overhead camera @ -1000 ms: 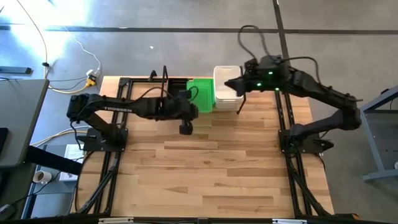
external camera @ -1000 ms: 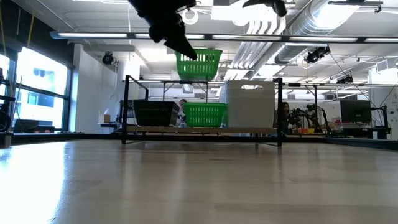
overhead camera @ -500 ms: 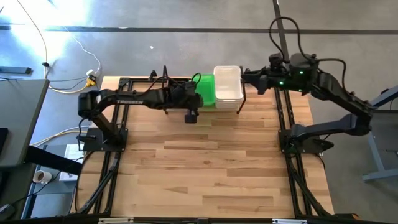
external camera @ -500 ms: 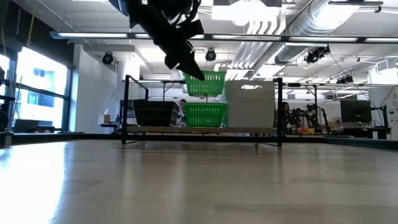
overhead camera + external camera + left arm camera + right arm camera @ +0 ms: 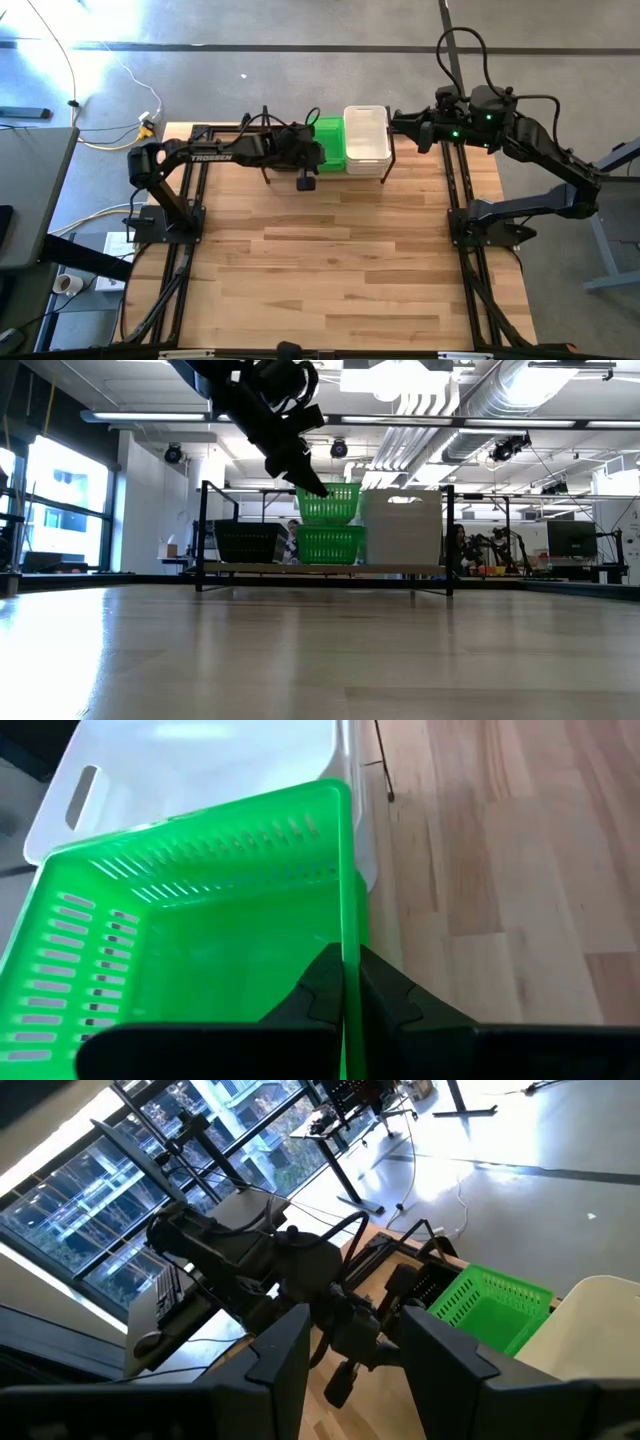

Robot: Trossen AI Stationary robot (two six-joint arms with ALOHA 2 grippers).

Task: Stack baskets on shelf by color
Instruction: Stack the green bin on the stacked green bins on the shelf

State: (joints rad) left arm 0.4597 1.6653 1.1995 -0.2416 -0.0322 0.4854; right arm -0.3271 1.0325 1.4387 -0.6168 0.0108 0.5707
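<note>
My left gripper [image 5: 344, 988] is shut on a bright green basket [image 5: 330, 143], held over a second green basket [image 5: 328, 545] that stands on the shelf's board [image 5: 320, 568]. In the low view the held basket [image 5: 330, 503] has its bottom right at the lower one's rim; I cannot tell whether they touch. A white stack [image 5: 402, 525] stands to their right and a black mesh basket [image 5: 247, 542] to their left, both on the board. My right gripper [image 5: 360, 1365] is open and empty, off the shelf's right end [image 5: 400, 125]. My left gripper pinches the green basket's near side wall [image 5: 346, 935] at its rim, toward its left end, one finger [image 5: 318, 985] inside the basket and one outside. The fingers slant down from the table's left, along the wall. The basket hangs about level, open side up.
The shelf's black wire frame [image 5: 204, 535] rises at both ends of the board along the table's far edge. The wide wooden tabletop [image 5: 340, 260] lies in front of it. Beyond the table is a room with desks and windows.
My left gripper has carried the green basket toward the far edge and down, from well above the shelf to just over the lower green basket. My right gripper has drawn back from over the white stack toward the table's right edge.
</note>
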